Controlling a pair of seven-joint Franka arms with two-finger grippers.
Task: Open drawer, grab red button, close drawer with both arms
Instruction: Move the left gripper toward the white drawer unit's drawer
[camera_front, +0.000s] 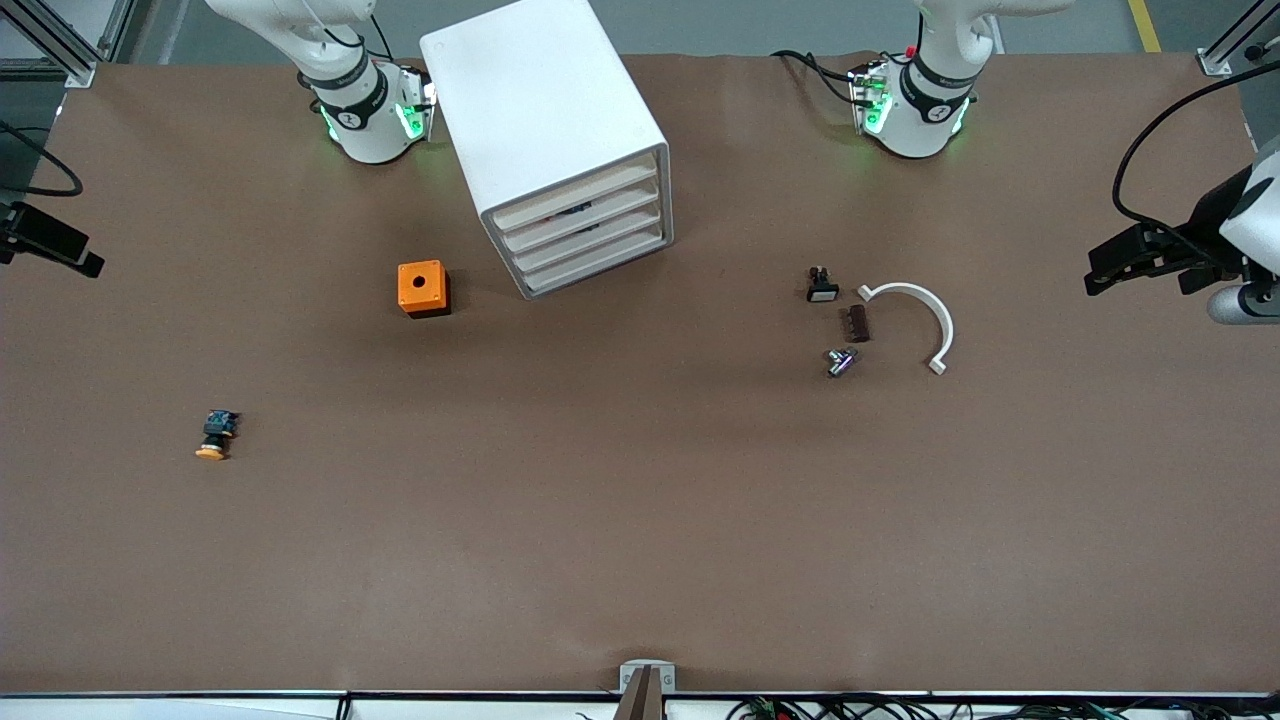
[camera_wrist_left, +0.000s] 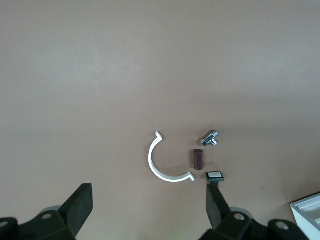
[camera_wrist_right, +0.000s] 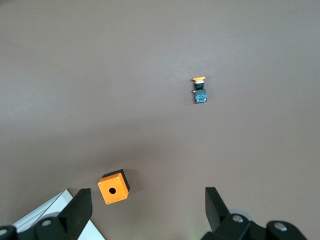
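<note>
The white cabinet (camera_front: 545, 110) stands near the arms' bases, between them. Its four drawers (camera_front: 585, 228) are all shut. The red-capped button is hidden. My left gripper (camera_front: 1100, 270) hangs high over the left arm's end of the table. It is open and empty in the left wrist view (camera_wrist_left: 148, 210), which looks down on small parts and a cabinet corner (camera_wrist_left: 307, 212). My right gripper (camera_front: 85, 260) shows partly, high over the right arm's end. It is open and empty in the right wrist view (camera_wrist_right: 147, 212), above the orange cube (camera_wrist_right: 113, 186).
The orange cube with a hole (camera_front: 423, 288) sits beside the cabinet. An orange-yellow-capped button (camera_front: 215, 435) lies nearer the front camera. Toward the left arm's end lie a white arc (camera_front: 925, 315), a black switch (camera_front: 822, 285), a brown piece (camera_front: 857, 323) and a silver part (camera_front: 841, 361).
</note>
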